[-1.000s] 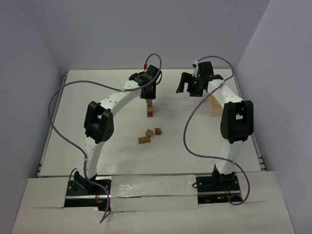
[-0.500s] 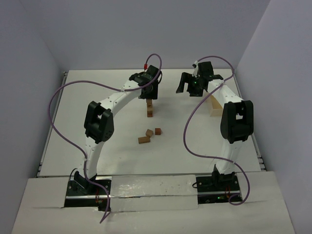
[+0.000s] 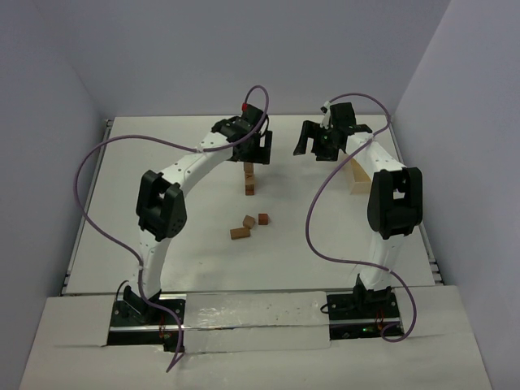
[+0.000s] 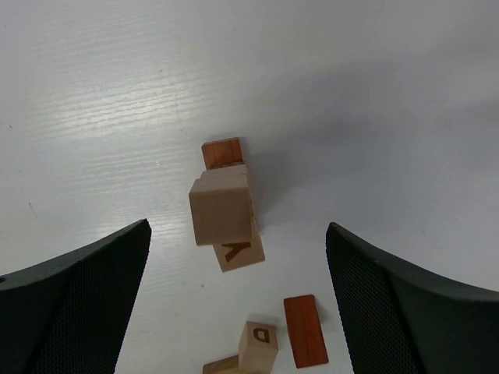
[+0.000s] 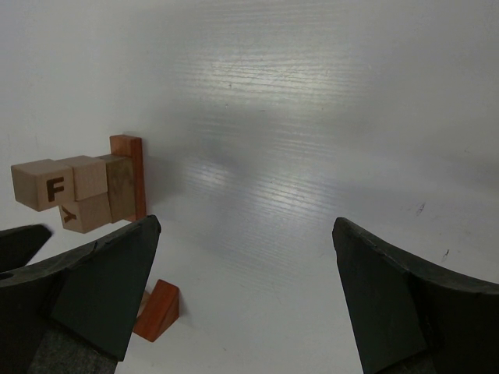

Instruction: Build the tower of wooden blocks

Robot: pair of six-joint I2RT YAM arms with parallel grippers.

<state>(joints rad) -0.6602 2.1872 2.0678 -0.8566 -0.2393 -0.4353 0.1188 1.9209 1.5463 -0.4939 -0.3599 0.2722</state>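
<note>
My left hand (image 3: 255, 154) hangs spread and empty over the narrow tan-and-reddish wooden block tower (image 3: 250, 180).
Loose small wooden blocks (image 3: 248, 225) lie at six o'clock from it.

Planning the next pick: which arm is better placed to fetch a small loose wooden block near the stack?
Left, likely. The left gripper hangs open above the tan-and-reddish wooden block tower, with small loose blocks close by. The right gripper, also open, sits farther aside.
</note>
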